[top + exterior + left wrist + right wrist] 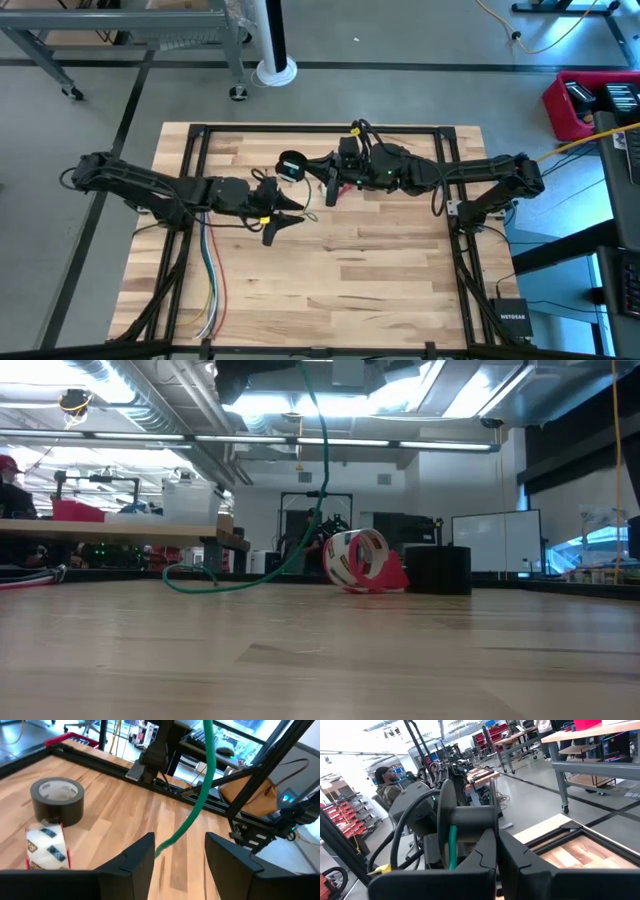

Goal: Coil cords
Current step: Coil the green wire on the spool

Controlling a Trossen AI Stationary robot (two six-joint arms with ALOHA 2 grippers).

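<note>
The cord (318, 500) is thin and green. It hangs down from above the table, and its lower loop (215, 582) lies on the wood. My right gripper (333, 190) is shut above the table's far middle, with the cord's black round end piece (465, 825) right in front of its fingers (485, 855). My left gripper (285, 218) stands open just left of it. In the left wrist view the cord (200, 800) slants down between the open fingers (142, 857), close to one of them; I cannot tell whether it touches. My right gripper is shut at the cord's black round end piece (470, 837), where a turn of green cord (452, 845) shows. The fingers reach out level toward the table's left. They hide the place of contact. The cord hangs slack below, its lower part on the table.
A black tape roll (57, 800) and a white tape roll in a red dispenser (362, 560) sit on the far part of the table, with a black box (440, 570) beside them. Long coloured wires (210, 290) lie at the near left. A black frame (320, 128) borders the table.
</note>
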